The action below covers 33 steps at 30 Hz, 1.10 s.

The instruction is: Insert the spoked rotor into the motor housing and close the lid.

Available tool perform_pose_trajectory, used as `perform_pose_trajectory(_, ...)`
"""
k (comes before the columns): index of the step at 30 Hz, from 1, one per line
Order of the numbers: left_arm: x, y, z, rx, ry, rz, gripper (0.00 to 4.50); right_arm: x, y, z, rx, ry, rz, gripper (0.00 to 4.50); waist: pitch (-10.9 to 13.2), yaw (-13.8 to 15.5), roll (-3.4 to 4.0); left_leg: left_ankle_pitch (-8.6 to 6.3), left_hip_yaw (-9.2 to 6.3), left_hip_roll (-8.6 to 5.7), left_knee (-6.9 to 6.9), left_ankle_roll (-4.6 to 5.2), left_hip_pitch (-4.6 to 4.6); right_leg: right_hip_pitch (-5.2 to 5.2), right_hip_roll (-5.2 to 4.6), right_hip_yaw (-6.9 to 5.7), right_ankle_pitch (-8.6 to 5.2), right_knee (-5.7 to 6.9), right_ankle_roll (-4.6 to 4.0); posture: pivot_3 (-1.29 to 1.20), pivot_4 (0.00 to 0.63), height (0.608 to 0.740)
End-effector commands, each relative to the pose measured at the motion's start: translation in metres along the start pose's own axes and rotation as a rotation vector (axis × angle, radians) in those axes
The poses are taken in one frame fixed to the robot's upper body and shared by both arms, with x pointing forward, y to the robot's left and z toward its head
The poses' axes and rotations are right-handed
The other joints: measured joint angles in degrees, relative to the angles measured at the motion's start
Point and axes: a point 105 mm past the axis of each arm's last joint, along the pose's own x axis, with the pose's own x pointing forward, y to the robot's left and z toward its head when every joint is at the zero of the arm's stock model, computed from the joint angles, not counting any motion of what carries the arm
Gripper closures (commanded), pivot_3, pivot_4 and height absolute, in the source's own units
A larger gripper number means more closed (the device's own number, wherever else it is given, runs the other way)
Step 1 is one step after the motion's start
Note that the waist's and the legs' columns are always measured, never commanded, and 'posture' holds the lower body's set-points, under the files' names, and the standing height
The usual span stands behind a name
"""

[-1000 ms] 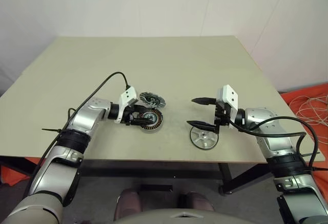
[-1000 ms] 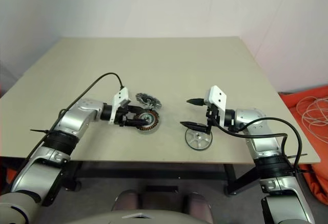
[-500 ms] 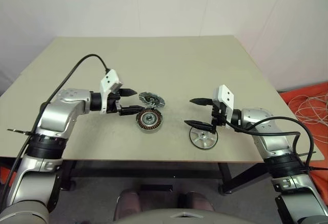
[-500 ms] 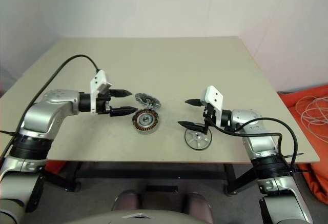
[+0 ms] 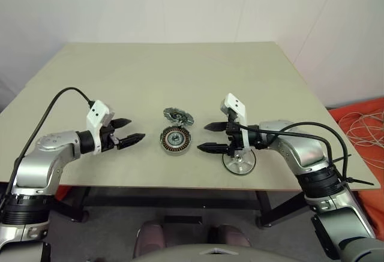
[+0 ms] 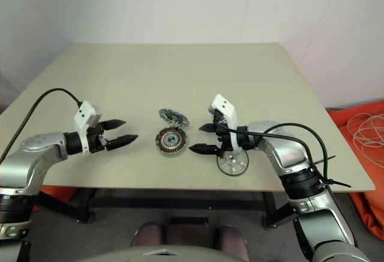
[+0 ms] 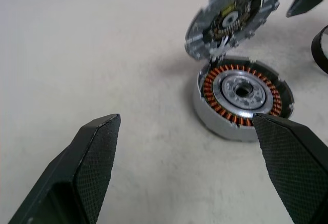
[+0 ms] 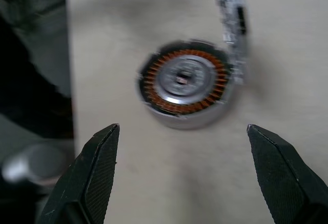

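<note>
On a beige surface [image 5: 180, 76], nearest the robot, the spoked rotor [image 5: 239, 161] lies flat. Just above it the right hand [image 5: 207, 138] hovers, fingers wide apart and empty. The left hand [image 5: 128, 129] is likewise spread and empty. Between them sits the motor housing [image 5: 174, 140], with the lid [image 5: 179, 116] just behind it.

left hand [image 5: 131, 129]: fingers apart, empty | right hand [image 5: 208, 137]: fingers apart, empty

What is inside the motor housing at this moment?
Inside the motor housing a ring of copper windings surrounds a silver centre; no rotor is in it. The spoked rotor lies apart on the table.
</note>
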Motion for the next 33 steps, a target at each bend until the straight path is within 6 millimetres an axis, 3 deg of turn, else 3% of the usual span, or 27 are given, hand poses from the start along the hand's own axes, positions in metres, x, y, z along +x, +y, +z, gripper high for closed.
perform_pose_trajectory(1, -0.005, 0.000, 0.016, 0.047, -0.064, 0.025, 0.10, 0.011, 0.011, 0.020, -0.041, -0.015, 0.058, 0.54, 0.0, -0.1, 0.00, 0.01, 0.00, 0.01, 0.00, -0.02, 0.01, 0.00, 0.00, 0.00, 0.00, 0.01, 0.00, 0.00, 0.000, 0.740)
perform_pose_trajectory(12, -0.005, 0.004, 0.017, 0.047, -0.100, 0.065, 0.10, 0.057, -0.006, 0.035, -0.151, -0.046, -0.042, 4.46, 0.0, -0.1, -0.03, 0.06, -0.02, -0.01, -0.02, -0.12, 0.01, -0.02, 0.00, 0.01, 0.00, 0.02, 0.00, 0.00, 0.000, 0.740)
perform_pose_trajectory(21, -0.006, 0.006, 0.016, 0.045, -0.106, 0.079, 0.10, 0.076, -0.012, 0.042, -0.177, -0.070, -0.057, 4.46, 0.0, -0.3, -0.03, 0.11, -0.01, 0.00, -0.09, -0.21, -0.01, -0.09, 0.01, 0.01, 0.08, 0.03, -0.13, 0.00, 0.000, 0.740)
perform_pose_trajectory(33, -0.007, 0.008, 0.017, 0.050, -0.115, 0.092, 0.10, 0.085, -0.016, 0.026, -0.148, -0.033, -0.052, 4.46, 0.0, -0.3, -0.03, 0.11, -0.01, 0.00, -0.09, -0.20, 0.01, -0.08, 0.01, 0.01, 0.09, 0.05, -0.15, 0.00, 0.000, 0.740)
